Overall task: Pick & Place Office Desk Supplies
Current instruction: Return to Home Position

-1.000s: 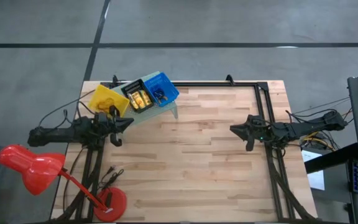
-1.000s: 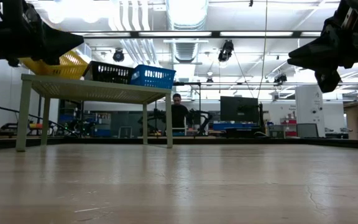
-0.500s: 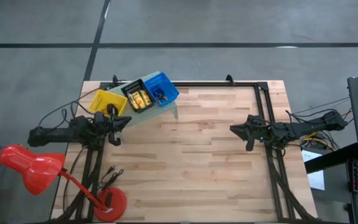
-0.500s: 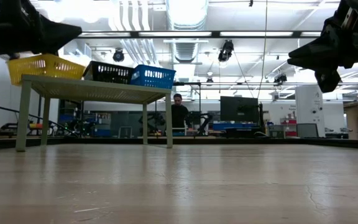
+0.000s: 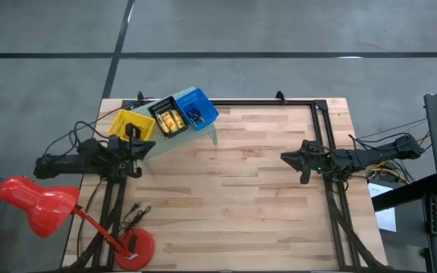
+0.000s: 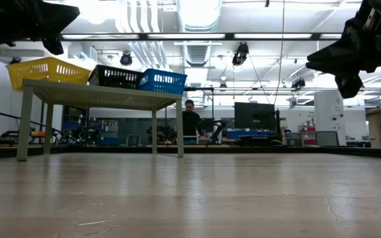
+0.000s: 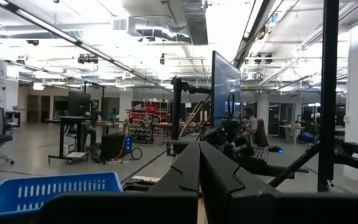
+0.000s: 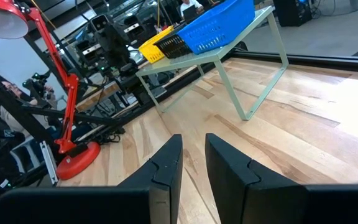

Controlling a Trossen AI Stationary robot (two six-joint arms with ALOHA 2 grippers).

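Jaws first: left gripper point(image 5: 144, 145) has its fingers pressed together w/ nothing in them. Right gripper point(image 5: 285, 158) shows a thin gap and is also empty. Left one hovers just beside the yellow bin point(image 5: 126, 121), higher than its rim going by the low view. Right one hangs well apart from all that, over the bare table point(image 5: 249, 205).

Supplies are binned up on the green riser point(image 5: 174, 142): yellow-gold pieces point(image 5: 170, 120) in the black bin point(image 5: 155, 110), and prob rings point(image 5: 193, 115) in the blue bin point(image 5: 207, 106), tho that's too small to call. Can't see the rubber bands in any view.

What could go wrong imo: sorting looks done, only the tuck home to go. If my left gripper drops before it backs off, it clips the yellow bin. That bin sits at the riser's end and would tip off b/c nothing holds it. An elbow swing could also bump the red lamp point(image 5: 36, 199) next to my left arm.
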